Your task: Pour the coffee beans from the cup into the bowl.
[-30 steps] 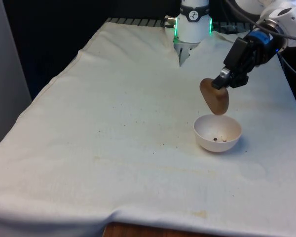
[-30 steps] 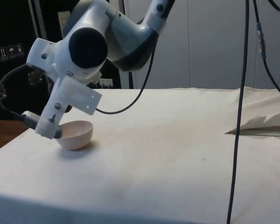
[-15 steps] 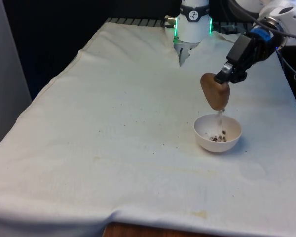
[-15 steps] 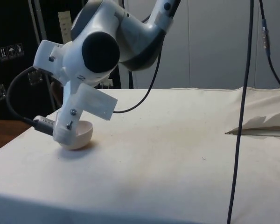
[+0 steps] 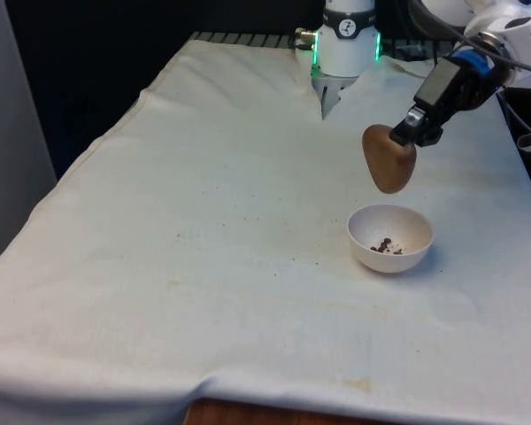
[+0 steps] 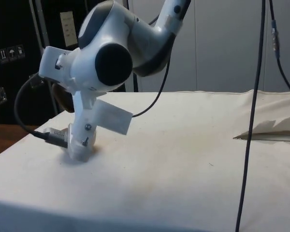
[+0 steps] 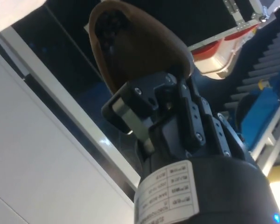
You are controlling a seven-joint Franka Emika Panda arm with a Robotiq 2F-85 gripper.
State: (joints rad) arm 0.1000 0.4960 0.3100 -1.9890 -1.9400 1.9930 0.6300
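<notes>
- Lifted a bit higher over the last second: brown cup [image 5: 388, 159] now hangs clear above the white bowl [image 5: 390, 237] instead of nearly touching its rim, and tipped further over too.
- Got more beans in the bowl than a second ago: small dark pile of coffee beans [image 5: 385, 244] on the bottom, up from a couple of specks.
- No bean stream visible right now, unlike half a second back.
- Gripper [image 5: 413, 130] pinching the cup by its rim, one finger inside, one outside, clamped tight in the wrist view [image 7: 147, 100].
- Looks like a good many beans still deep inside the cup there, hard to be sure.
- Bowl sitting on the white cloth [image 5: 203, 221] toward the front view's right, mostly hidden behind the arm in the side view.
- Handling guess: cup seems light and stiff, smooth-walled, so a rim pinch holds fine but could twist if swung fast. Still holds a good share of the beans now, so not at its lightest yet.
- Bowl looks light and shallow too, probably slides on the cloth if bumped, so best kept clear of it.
- Pour looks still under way; maybe a little shake or more tilt for the remaining beans, then set the cup down upright.
- Some stray specks on the cloth, can't tell whether beans or stains.
</notes>
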